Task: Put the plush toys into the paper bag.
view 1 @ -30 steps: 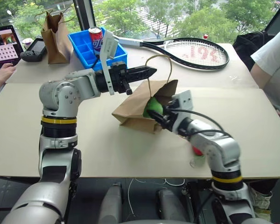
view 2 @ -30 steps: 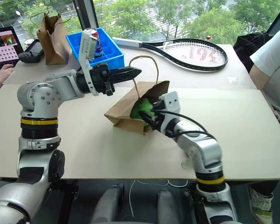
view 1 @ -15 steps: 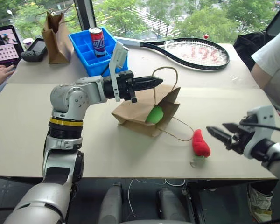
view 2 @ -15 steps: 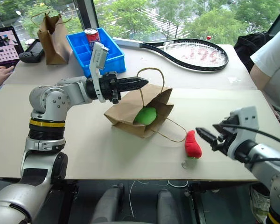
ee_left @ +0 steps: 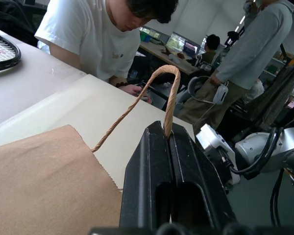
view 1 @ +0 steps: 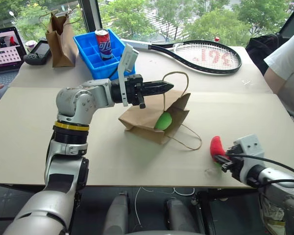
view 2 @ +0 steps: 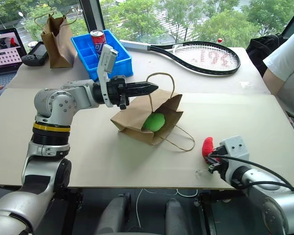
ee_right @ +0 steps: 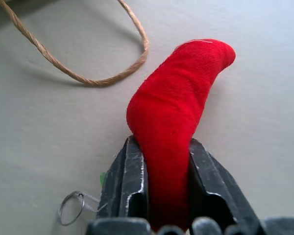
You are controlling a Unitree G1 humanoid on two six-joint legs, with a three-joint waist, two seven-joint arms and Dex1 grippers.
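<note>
At the desk's near right edge we find the right gripper (ee_right: pixel 164 183) clamping the red chili toy (ee_right: pixel 174 122) lengthwise; the paper bag (view 1: pixel 147 120) mouth lies leftward, its handle (ee_left: pixel 154 90) pinched by the closed left gripper (view 1: pixel 167 87).

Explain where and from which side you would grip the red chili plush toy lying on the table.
Grip the red chili plush toy across its thick lower body, coming in low along its length from the table's near edge. It lies flat with its narrow curved tip pointing away, so the near end offers the widest soft hold. The right gripper is closed there.
</note>
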